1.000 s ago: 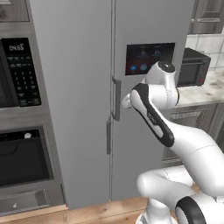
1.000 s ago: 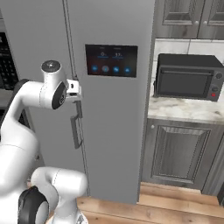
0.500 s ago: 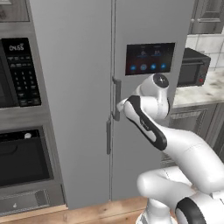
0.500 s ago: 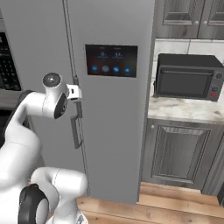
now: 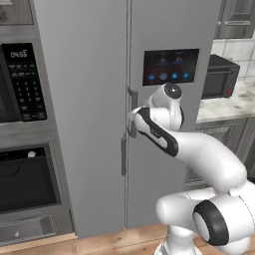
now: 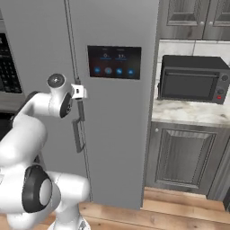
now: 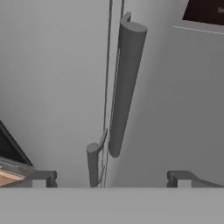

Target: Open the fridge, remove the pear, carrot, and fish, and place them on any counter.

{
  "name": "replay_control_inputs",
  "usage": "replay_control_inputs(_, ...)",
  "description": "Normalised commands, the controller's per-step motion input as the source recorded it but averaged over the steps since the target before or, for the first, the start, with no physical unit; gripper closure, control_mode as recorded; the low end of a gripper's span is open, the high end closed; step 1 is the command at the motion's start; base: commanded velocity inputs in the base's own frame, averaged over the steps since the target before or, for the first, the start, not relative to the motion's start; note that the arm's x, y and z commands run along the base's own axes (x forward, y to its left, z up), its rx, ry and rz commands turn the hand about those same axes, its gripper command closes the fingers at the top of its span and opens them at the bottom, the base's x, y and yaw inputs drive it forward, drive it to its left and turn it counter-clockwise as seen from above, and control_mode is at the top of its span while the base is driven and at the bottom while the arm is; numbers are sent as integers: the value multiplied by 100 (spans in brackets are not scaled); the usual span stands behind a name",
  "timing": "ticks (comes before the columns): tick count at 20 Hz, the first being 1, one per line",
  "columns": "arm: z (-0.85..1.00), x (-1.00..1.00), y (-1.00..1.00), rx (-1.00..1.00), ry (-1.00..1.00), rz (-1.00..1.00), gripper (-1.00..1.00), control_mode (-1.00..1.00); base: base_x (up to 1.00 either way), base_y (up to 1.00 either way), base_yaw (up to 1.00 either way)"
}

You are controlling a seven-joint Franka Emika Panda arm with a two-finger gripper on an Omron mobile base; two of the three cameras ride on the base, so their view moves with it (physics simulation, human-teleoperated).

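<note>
The fridge [image 5: 89, 99] [image 6: 117, 134] stands with both light-grey doors shut, so the pear, carrot and fish are hidden. In the hand view the right door's bar handle [image 7: 124, 87] runs up the middle, with the left door's handle [image 7: 92, 162] lower down. My gripper [image 7: 111, 178] is open; its two fingertips [image 7: 41, 177] stand wide to either side of the right handle, short of it. From the base, the gripper [image 5: 132, 117] [image 6: 80, 92] is right at that handle [image 5: 132, 112] [image 6: 79, 128], below the black dispenser panel [image 5: 169, 65]. The marble counter [image 5: 234, 97] [image 6: 193, 112] lies to the right.
A black toaster oven sits on the counter. Dark built-in ovens [image 5: 22, 84] fill the wall left of the fridge. Dark grey cabinets [image 6: 184, 157] stand under the counter, and the floor [image 6: 148, 215] is wood.
The arm's elbow has risen and the hand has moved in closer to the right door's handle. The jaws have stayed open and the fridge doors have stayed shut.
</note>
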Motion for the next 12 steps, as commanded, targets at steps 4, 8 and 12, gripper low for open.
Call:
replay_control_inputs(4, 0, 39, 0, 3, -2, -7, -100, -100, 0, 0, 0)
replay_control_inputs(8, 0, 31, 8, 4, -8, -5, -100, -100, 0, 0, 0)
replay_control_inputs(12, 0, 30, 4, 5, -11, -4, -100, -100, 0, 0, 0)
